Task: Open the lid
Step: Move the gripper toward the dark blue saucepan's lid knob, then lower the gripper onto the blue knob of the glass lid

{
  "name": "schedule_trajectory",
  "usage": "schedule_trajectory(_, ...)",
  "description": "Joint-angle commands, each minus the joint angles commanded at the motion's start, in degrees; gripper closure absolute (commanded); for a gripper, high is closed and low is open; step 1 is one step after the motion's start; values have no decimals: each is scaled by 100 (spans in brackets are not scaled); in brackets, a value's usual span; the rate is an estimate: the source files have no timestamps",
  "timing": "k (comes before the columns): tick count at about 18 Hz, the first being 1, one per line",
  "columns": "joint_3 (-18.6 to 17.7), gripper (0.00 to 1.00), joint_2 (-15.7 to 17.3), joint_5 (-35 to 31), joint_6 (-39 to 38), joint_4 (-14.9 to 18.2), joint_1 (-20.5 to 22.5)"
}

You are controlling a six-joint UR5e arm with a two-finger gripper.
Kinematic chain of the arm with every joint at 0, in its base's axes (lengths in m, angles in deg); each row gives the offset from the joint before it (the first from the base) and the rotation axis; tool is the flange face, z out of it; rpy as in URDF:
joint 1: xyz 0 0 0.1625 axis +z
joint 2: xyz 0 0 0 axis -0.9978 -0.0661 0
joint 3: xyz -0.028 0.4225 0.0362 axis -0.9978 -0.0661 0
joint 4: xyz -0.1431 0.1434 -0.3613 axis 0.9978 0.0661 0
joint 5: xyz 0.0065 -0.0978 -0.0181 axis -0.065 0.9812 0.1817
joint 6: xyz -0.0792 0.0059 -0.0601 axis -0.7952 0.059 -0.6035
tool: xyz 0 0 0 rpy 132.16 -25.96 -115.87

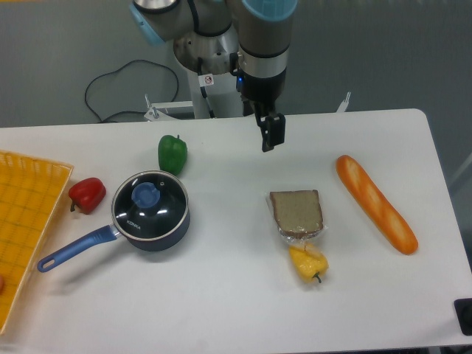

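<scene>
Because the lid (150,204) sits flat and centred on the dark blue saucepan (155,234), its blue knob (145,195) pointing straight up, a grip from above on that knob looks the natural way to lift it. The pan stands in the left half of the bench (221,295), roughly midway between back and front edges, its handle (74,249) angled toward the front left corner. The hand (271,140) hangs near the back edge around the middle, well apart from the lid and holding nothing, though from this angle I cannot tell the gap between its fingers. A green pepper (172,153) and a red pepper (87,195) lie just beside the pan, so a descent has little room. The bread slice (296,212), yellow pepper (308,263) and baguette (376,203) lie to the right, a yellow basket (26,221) at the left edge
</scene>
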Motion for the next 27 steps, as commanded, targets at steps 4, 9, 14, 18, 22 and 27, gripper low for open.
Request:
schedule_trajectory(4,0,0,-9,362,-615,-35,-17)
schedule_trajectory(9,-132,0,-9,318,-766,-26,-220)
schedule_trajectory(14,-150,0,-105,108,-1178,-53,-553)
schedule_trajectory(18,-97,0,-298,-349,-1775,-70,-992)
schedule_trajectory(22,-97,0,-457,-499,-2259,-70,-1256)
schedule_trajectory(27,-193,0,-632,-560,-2936,-543,-1599)
